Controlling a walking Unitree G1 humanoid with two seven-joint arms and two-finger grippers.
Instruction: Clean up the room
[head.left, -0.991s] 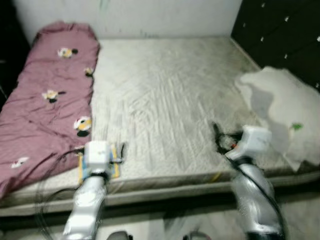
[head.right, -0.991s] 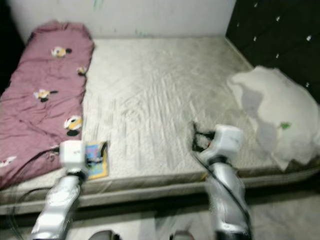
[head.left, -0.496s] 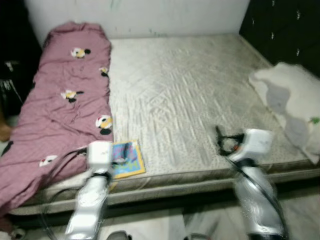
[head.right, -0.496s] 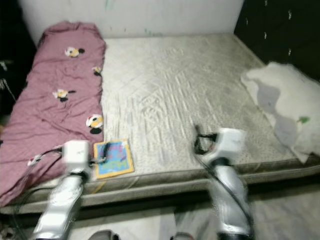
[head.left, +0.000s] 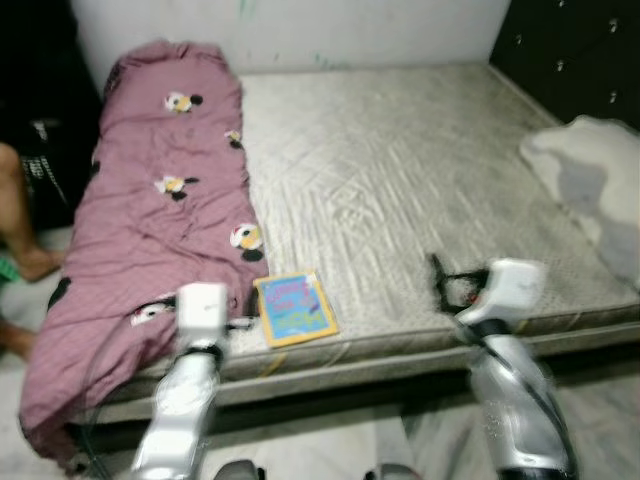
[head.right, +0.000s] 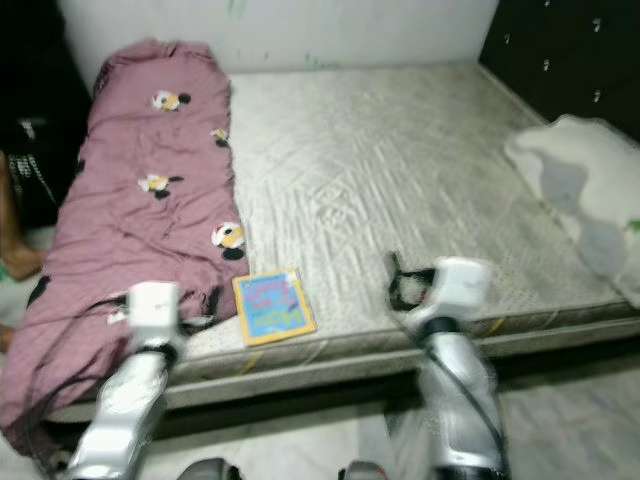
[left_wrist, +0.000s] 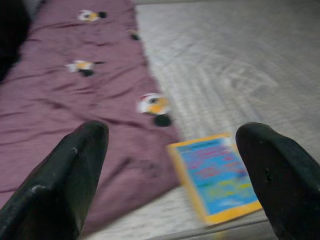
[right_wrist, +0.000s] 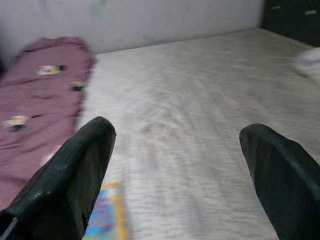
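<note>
Both arms reach forward at the mattress (head.left: 420, 180) edge; left gripper (left_wrist: 175, 170) and right gripper (right_wrist: 175, 165) fingers spread, empty. Colourful book (head.left: 296, 307) lies near the edge, beside the maroon blanket (head.left: 160, 210)

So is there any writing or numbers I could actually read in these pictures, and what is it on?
Book near the front edge of the mattress: coloured marks on its blue cover that may be lettering, too blurred to read.
Purple blanket: cartoon figures only, no words.
Nothing else bears any readable text, number or sign.
</note>
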